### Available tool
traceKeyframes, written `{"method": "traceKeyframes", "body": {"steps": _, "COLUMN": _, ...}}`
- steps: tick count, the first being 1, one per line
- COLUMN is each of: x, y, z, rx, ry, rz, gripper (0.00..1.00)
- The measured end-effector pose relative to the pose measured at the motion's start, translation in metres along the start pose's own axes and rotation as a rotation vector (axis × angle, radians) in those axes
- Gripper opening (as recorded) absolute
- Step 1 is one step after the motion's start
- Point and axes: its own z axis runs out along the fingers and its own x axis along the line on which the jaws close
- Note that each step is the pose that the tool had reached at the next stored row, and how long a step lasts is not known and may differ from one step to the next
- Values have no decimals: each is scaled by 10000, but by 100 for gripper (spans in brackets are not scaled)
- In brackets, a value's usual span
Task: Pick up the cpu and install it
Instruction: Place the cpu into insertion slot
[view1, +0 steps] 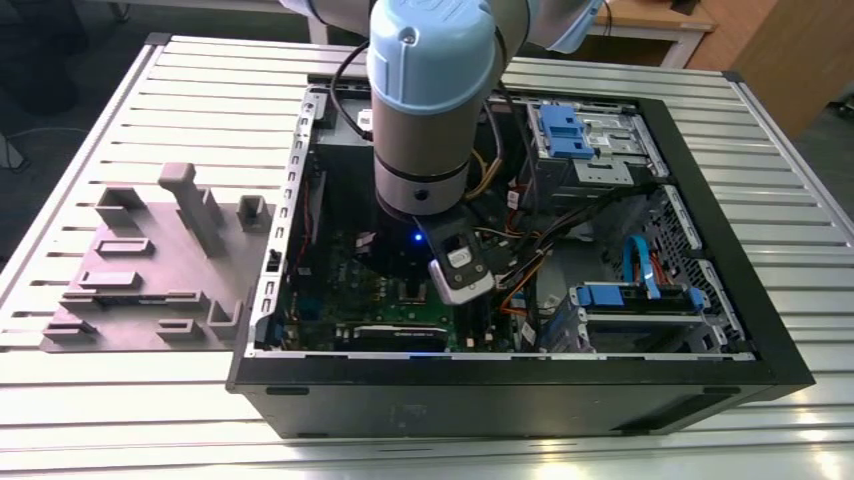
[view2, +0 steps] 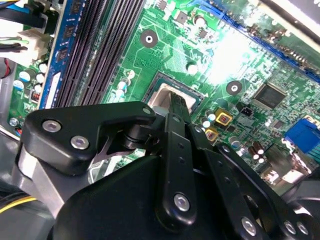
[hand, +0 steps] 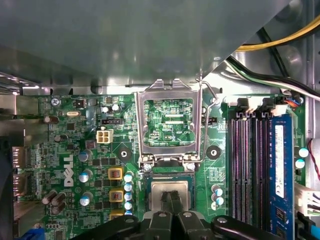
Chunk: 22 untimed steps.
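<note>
Now at the socket: cpu seated, fingers drawn narrow

I have the gripper (hand: 169, 196) down inside the open computer case (view1: 507, 405), directly over the socket (hand: 169, 175) of the green board (hand: 65, 150). The cpu (hand: 169, 189) lies flat within the socket, pale metal top facing up. The fingers (hand: 164, 201) are drawn in narrow, almost together, over the middle of the cpu and clasp nothing. Their tips look to rest on its top, but I cannot confirm contact from these angles. In the second wrist view the gripper (view2: 176, 102) reaches the same cpu (view2: 161, 97). The metal load frame (hand: 170, 85) stands swung open at the socket's edge, with the wire lever (hand: 214, 97) beside it. The memory slots (hand: 245, 165) run alongside the socket. The grey fixture tray (view1: 147, 260) sits outside the case, well apart from the socket.
</note>
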Motion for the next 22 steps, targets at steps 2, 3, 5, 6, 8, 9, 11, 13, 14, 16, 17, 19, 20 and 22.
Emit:
{"method": "traceKeyframes", "body": {"steps": 2, "x": 0, "y": -1, "z": 2, "rx": 1, "ry": 1, "rz": 0, "gripper": 10}}
{"method": "traceKeyframes", "body": {"steps": 3, "x": 0, "y": 0, "z": 4, "rx": 0, "ry": 0, "rz": 1, "gripper": 10}}
{"method": "traceKeyframes", "body": {"steps": 5, "x": 0, "y": 1, "z": 6, "rx": -5, "ry": -3, "rz": 1, "gripper": 10}}
{"method": "traceKeyframes", "body": {"steps": 6, "x": 0, "y": 0, "z": 7, "rx": -4, "ry": -2, "rz": 0, "gripper": 10}}
{"method": "traceKeyframes", "body": {"steps": 8, "x": 0, "y": 0, "z": 11, "rx": -2, "ry": -1, "rz": 1, "gripper": 10}}
{"method": "traceKeyframes", "body": {"steps": 9, "x": 0, "y": 0, "z": 11, "rx": -1, "ry": -1, "rz": 1, "gripper": 10}}
{"method": "traceKeyframes", "body": {"steps": 11, "x": 0, "y": 1, "z": 7, "rx": -7, "ry": -4, "rz": 1, "gripper": 10}}
{"method": "traceKeyframes", "body": {"steps": 13, "x": -2, "y": 3, "z": -31, "rx": -19, "ry": -9, "rz": 1, "gripper": 10}}
{"method": "traceKeyframes", "body": {"steps": 14, "x": -2, "y": 2, "z": -72, "rx": -9, "ry": -5, "rz": 1, "gripper": 10}}
{"method": "traceKeyframes", "body": {"steps": 16, "x": -4, "y": 2, "z": -144, "rx": -8, "ry": -4, "rz": 1, "gripper": 10}}
{"method": "traceKeyframes", "body": {"steps": 17, "x": -4, "y": 2, "z": -185, "rx": -6, "ry": -3, "rz": 1, "gripper": 10}}
{"method": "traceKeyframes", "body": {"steps": 19, "x": -6, "y": 2, "z": -257, "rx": -6, "ry": -3, "rz": 1, "gripper": 10}}
{"method": "traceKeyframes", "body": {"steps": 20, "x": -7, "y": 2, "z": -283, "rx": -6, "ry": -3, "rz": 1, "gripper": 10}}
{"method": "traceKeyframes", "body": {"steps": 22, "x": -8, "y": 3, "z": -299, "rx": -6, "ry": -3, "rz": 0, "gripper": 10}}
